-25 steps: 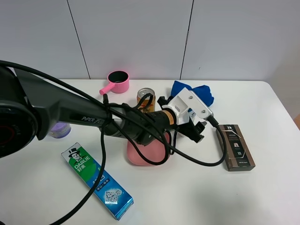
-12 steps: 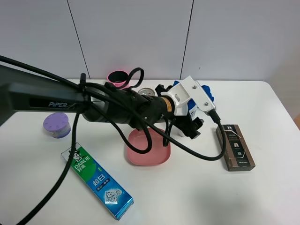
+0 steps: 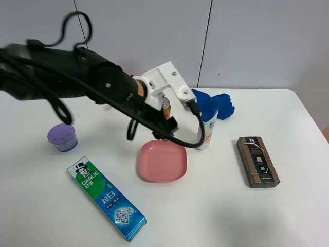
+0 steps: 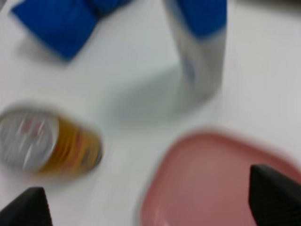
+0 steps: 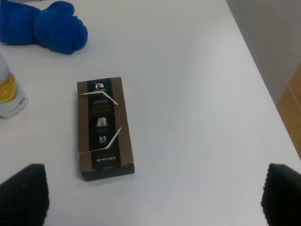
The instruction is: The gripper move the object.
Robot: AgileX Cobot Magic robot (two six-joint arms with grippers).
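The object, a slim white bottle (image 3: 207,128) with a blue cap and orange label, stands upright on the table just right of the pink plate (image 3: 162,162). My left gripper (image 3: 165,127), on the black arm with the white bracket (image 3: 167,82), hangs open and empty above the plate's far edge, left of the bottle and apart from it. In the blurred left wrist view the bottle (image 4: 200,52) stands ahead of the open gripper (image 4: 150,207). My right gripper (image 5: 150,195) is open and empty over bare table; the bottle's edge (image 5: 9,94) shows there.
A gold can (image 3: 165,106) stands half hidden behind the left gripper. A blue cloth (image 3: 218,102) lies behind the bottle. A brown box (image 3: 258,161) lies at the right, a toothpaste box (image 3: 106,200) at the front left, a purple tub (image 3: 62,138) at the left.
My left arm has swung back to the left and up, away from the bottle. The bottle, before covered by the gripper, now stands free beside the plate.
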